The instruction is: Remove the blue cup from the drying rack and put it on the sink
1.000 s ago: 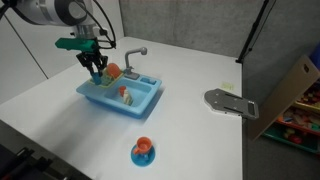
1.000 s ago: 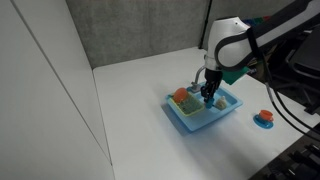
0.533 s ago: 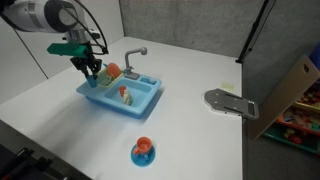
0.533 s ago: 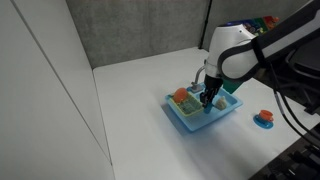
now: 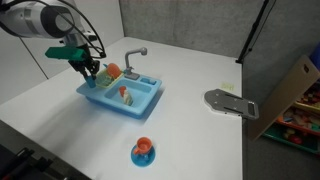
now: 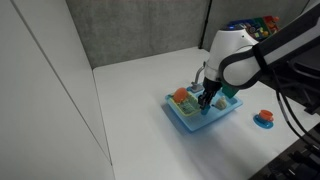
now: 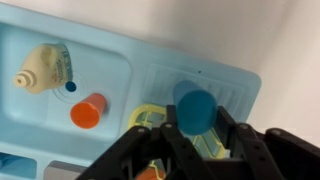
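In the wrist view my gripper is shut on the small blue cup, one finger on each side. It holds the cup over the ribbed end of the light-blue sink, right beside the greenish drying rack. In both exterior views the gripper hangs over one end of the sink. The cup is small but visible there. The grey faucet stands at the sink's back edge.
The basin holds a cream bottle and a small orange cup. A round orange piece stands in the rack. A blue-and-orange item sits on the white table, and a grey flat object lies farther off.
The arm has shifted a little toward the outer end of the sink. The gripper stays shut on the blue cup.
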`<state>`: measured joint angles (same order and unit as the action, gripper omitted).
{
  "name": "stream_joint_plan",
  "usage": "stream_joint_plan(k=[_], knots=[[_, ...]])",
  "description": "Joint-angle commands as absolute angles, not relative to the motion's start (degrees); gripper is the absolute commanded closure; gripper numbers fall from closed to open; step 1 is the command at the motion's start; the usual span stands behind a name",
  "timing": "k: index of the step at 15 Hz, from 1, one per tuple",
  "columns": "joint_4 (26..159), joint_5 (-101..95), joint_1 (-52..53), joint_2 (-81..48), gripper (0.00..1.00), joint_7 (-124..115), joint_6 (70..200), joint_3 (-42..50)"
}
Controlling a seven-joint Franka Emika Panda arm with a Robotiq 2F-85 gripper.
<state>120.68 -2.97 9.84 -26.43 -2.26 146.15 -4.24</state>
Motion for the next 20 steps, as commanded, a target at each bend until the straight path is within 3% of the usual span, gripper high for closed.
stream_joint_plan(k=[1,15,16,17,18,20], knots=[[121.31,-4.2,10.16,-26.02,0.83,-3.3,146.97,-3.86],[120.06,-4.03,9.76,-29.12,0.83,-2.05,149.04,-3.94],[120.08,-3.99,9.73,-29.21,0.8,-1.99,149.21,-3.95],[120.2,-3.97,9.7,-29.18,0.53,-1.9,149.37,-3.96],[120.4,-3.99,9.68,-28.99,0.33,-1.85,149.48,-3.96],[120.88,-3.85,9.51,-28.32,0.18,-1.52,149.39,-4.1]])
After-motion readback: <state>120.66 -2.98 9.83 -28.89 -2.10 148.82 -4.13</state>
